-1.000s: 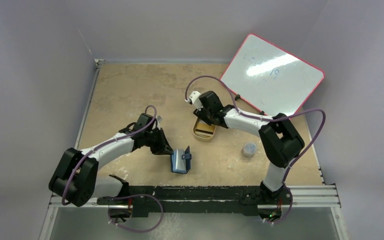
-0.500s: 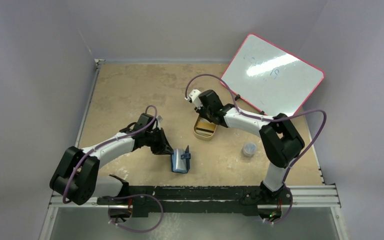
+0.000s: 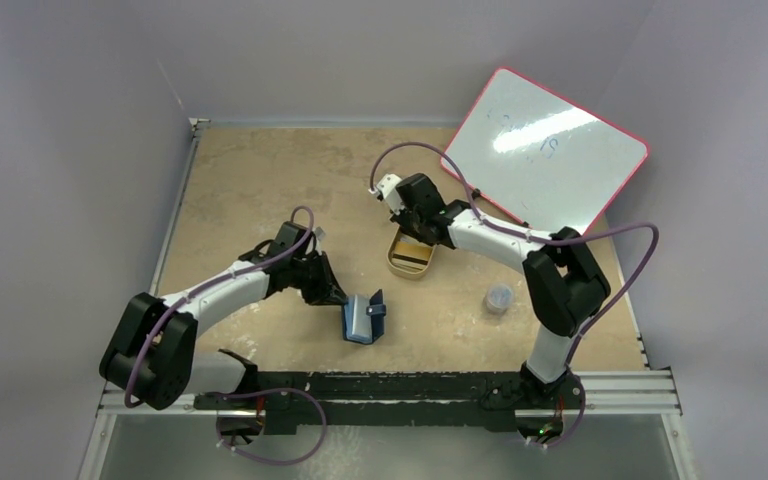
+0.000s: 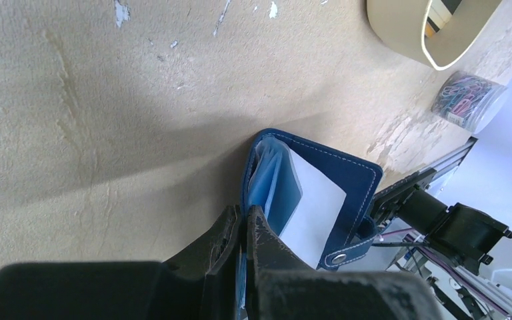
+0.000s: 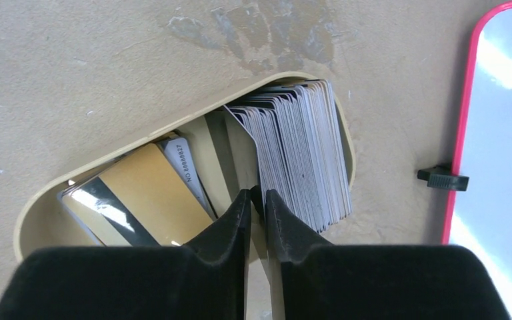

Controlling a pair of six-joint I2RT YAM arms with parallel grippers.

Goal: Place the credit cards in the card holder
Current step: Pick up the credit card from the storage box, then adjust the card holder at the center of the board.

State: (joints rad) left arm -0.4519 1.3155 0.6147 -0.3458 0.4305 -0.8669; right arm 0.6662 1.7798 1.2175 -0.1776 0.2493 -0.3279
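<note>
Over the tan tray (image 5: 37,200), the right tool (image 5: 257,200), pressed together on the edge of one card (image 5: 239,150) parted from the credit cards (image 5: 300,153), should lift straight up, while the left tool (image 4: 243,223) pinches the card holder (image 4: 347,180) open on the counter (image 4: 107,100).
</note>
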